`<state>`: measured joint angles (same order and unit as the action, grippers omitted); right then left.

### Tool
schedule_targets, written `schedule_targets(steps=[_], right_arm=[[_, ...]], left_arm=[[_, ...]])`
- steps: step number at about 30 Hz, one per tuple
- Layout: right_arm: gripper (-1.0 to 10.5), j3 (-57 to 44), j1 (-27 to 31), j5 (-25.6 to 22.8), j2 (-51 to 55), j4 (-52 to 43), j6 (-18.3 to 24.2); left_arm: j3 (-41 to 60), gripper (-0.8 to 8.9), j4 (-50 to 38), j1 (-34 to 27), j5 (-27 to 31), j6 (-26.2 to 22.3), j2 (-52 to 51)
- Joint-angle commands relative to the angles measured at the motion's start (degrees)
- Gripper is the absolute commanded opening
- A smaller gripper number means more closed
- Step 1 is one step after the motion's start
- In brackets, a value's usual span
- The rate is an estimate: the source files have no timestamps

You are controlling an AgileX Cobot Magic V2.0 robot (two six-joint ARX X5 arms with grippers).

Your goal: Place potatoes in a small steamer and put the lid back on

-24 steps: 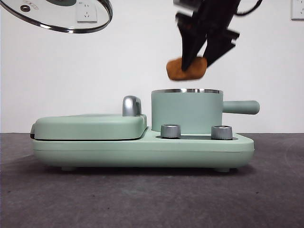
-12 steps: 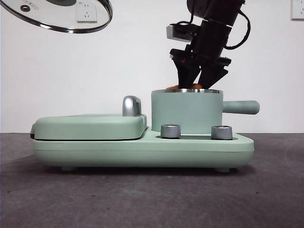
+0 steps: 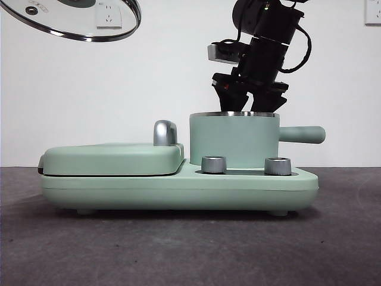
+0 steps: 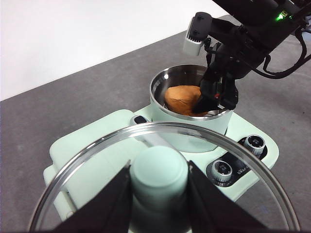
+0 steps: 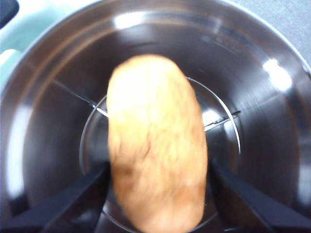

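The orange-brown potato (image 5: 155,145) is inside the mint-green small steamer (image 3: 234,140), between the jaws of my right gripper (image 5: 158,169), which is opening to let it go. In the front view the right gripper (image 3: 247,107) dips into the pot's steel rim and the potato is hidden. The left wrist view shows the potato (image 4: 182,98) in the pot (image 4: 194,131) with the right gripper (image 4: 216,97) over it. My left gripper (image 4: 159,179) is shut on the mint-green knob of the glass lid (image 4: 87,160), held high to the left of the pot (image 3: 77,21).
The pot stands on a mint-green cooker base (image 3: 178,187) with two steel dials (image 3: 214,164) (image 3: 277,165) in front. A flat griddle cover (image 3: 113,158) with a chrome handle (image 3: 165,132) takes the base's left half. The pot's side handle (image 3: 302,134) points right.
My right gripper came down with the potato from above the pot into it; the potato dropped below the rim. The lid has stayed still.
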<state>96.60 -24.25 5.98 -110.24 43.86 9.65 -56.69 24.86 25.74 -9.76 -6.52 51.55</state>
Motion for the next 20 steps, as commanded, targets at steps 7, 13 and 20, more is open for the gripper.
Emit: schedule_targets(steps=[7,13,20], right_arm=[[3.3,0.9,0.2,0.2,15.1,6.7,0.3],[3.3,-12.6,2.3,0.0,35.1,5.7,0.2],[3.3,-28.2,2.8,-0.1,53.4,1.2,-2.5]], left_arm=[[-1.0,0.15,-1.7,0.2,-0.1,0.2,-0.1],[-1.0,0.15,-1.7,0.2,-0.1,0.2,-0.1],[-1.0,0.14,-4.7,0.3,-1.0,0.2,0.2]])
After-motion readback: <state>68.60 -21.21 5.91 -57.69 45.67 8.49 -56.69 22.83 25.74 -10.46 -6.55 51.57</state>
